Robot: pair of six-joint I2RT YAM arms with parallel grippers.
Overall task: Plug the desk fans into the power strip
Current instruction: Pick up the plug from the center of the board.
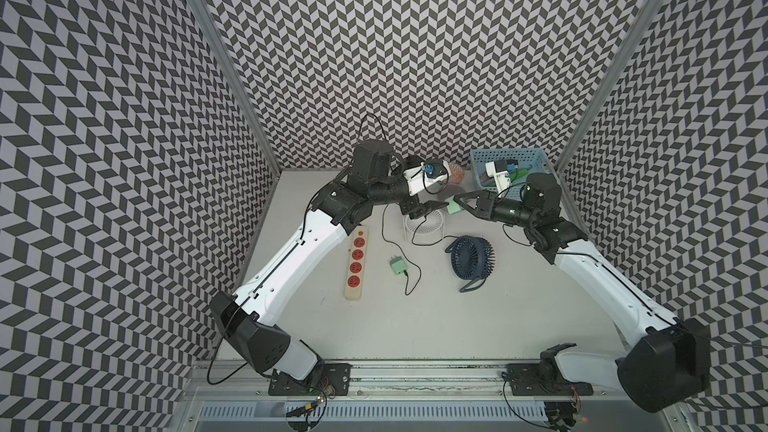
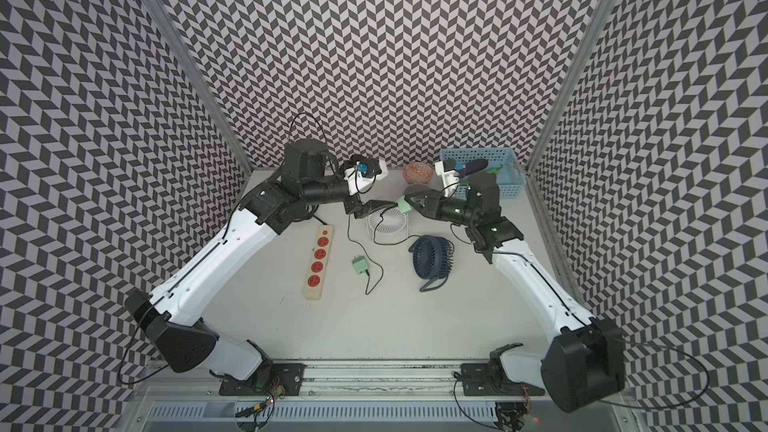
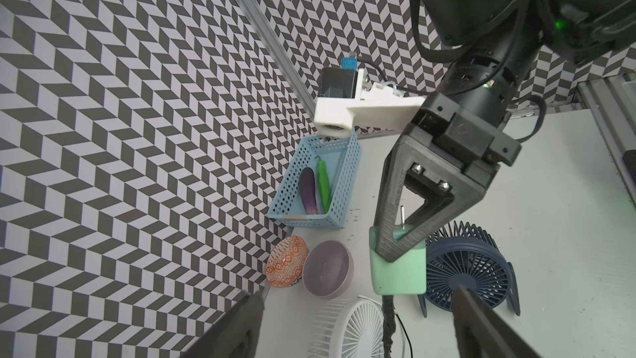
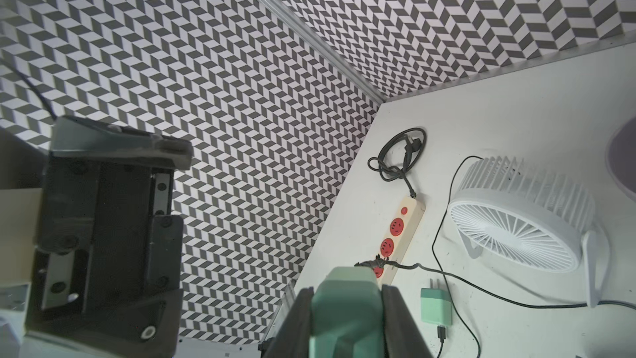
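Right gripper (image 4: 347,322): jaws clamped on mint-green adapter (image 3: 399,273), held in air above white fan (image 1: 424,222).
Left gripper (image 1: 429,207): jaws spread wide, nothing held, just beside held adapter.
Power strip (image 1: 356,261): flat on desk (image 1: 457,326), red sockets up, alongside left forearm; black cord (image 4: 395,156) coiled near back corner.
Second green adapter (image 1: 398,266): on desk between power strip and blue fan (image 1: 471,259).
Blue basket (image 1: 515,157): back right corner; aubergine (image 3: 308,191), green pepper (image 3: 323,184) inside.

matt cream plastic power strip (image 1: 355,261), perforated blue plastic basket (image 1: 511,155), smooth white table (image 1: 457,326)
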